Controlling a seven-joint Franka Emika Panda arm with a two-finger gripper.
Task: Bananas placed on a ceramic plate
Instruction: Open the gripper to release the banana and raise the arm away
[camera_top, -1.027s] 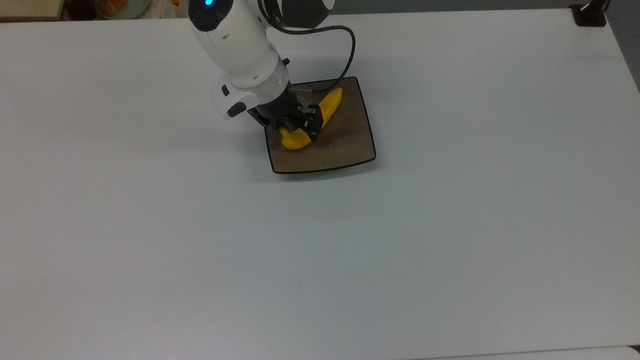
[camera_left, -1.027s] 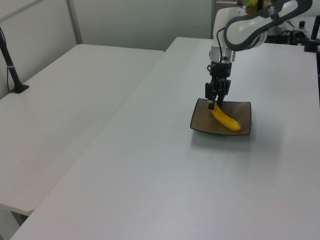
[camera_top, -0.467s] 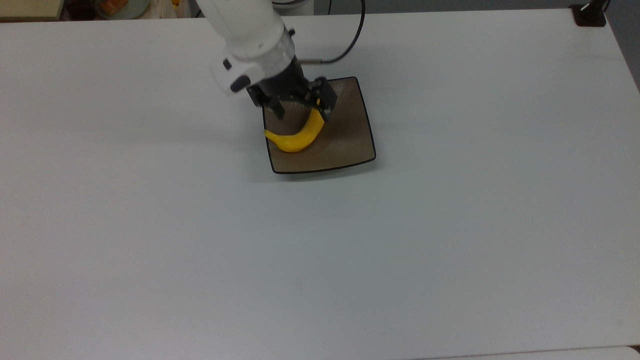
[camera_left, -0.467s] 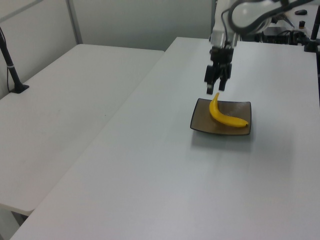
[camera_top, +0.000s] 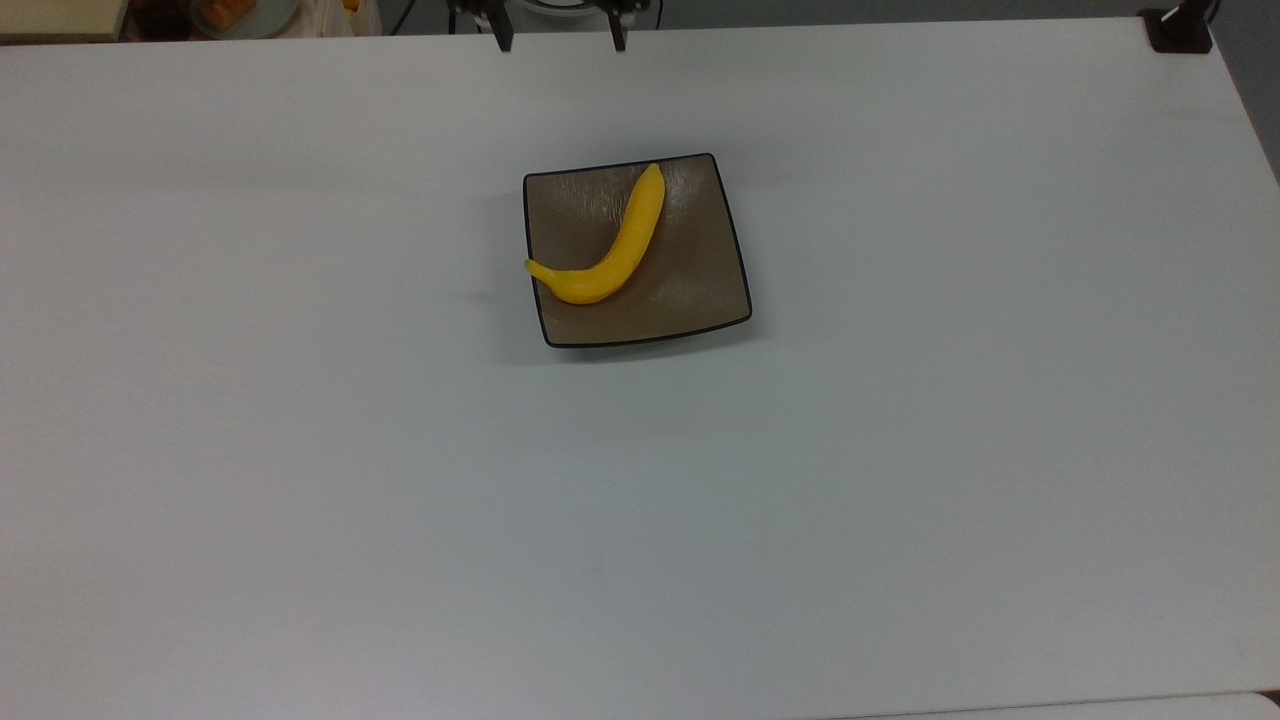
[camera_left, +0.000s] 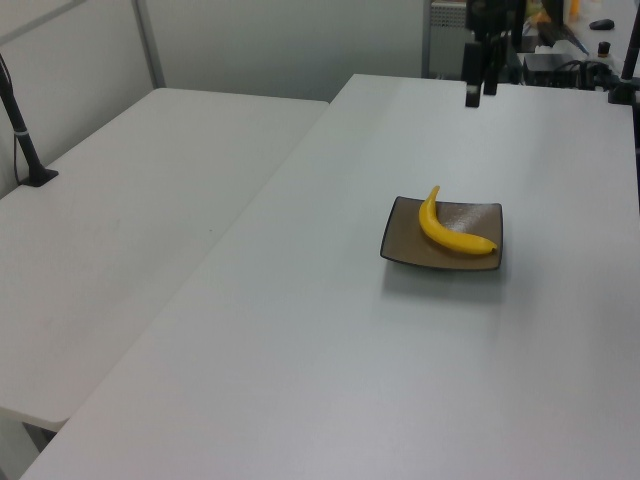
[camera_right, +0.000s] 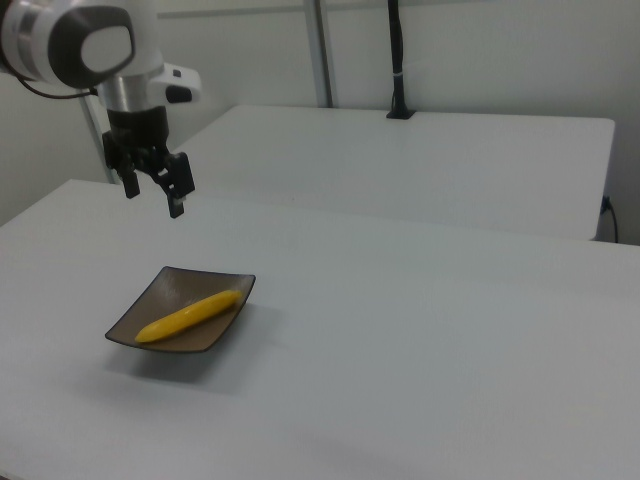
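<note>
The banana is lying across the ceramic plate (camera_top: 700, 290), the gripper (camera_right: 152, 188) is hanging empty above with its jaws spread, so I'm judging the job finished, nothing left but parking.

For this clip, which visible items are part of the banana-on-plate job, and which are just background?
Part of the job:
- banana, lying on the plate
- ceramic plate
- gripper, open, raised clear of the plate

Just there:
- white table under the plate
- second white table beside it
- black post on the far table in the right view
</note>
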